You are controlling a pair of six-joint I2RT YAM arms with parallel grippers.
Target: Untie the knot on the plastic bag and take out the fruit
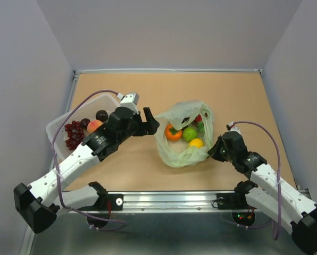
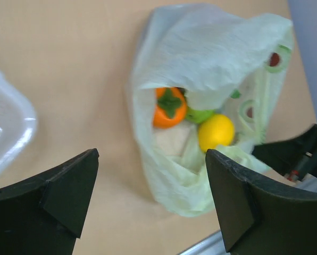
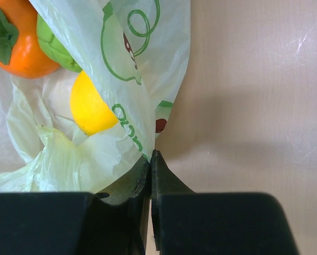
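The pale green plastic bag (image 1: 175, 154) lies mid-table with its mouth gaping open; no knot shows. Inside it are a persimmon (image 1: 173, 133), a green lime (image 1: 189, 134), a yellow lemon (image 1: 196, 143) and a bit of red fruit (image 1: 199, 118). My left gripper (image 1: 152, 123) is open and empty, hovering just left of the bag. Its wrist view shows the bag (image 2: 201, 58), persimmon (image 2: 169, 109) and lemon (image 2: 216, 132) beyond the spread fingers (image 2: 68, 186). My right gripper (image 3: 150, 156) is shut on the bag's printed edge (image 3: 132, 58), beside the lemon (image 3: 92, 109).
A white basket (image 1: 56, 126) stands at the left with a red grape bunch (image 1: 73, 134), two dark plums (image 1: 101, 115) and a peach (image 1: 94, 126). Its corner shows in the left wrist view (image 2: 9, 127). A metal rail (image 1: 169, 199) runs along the near edge.
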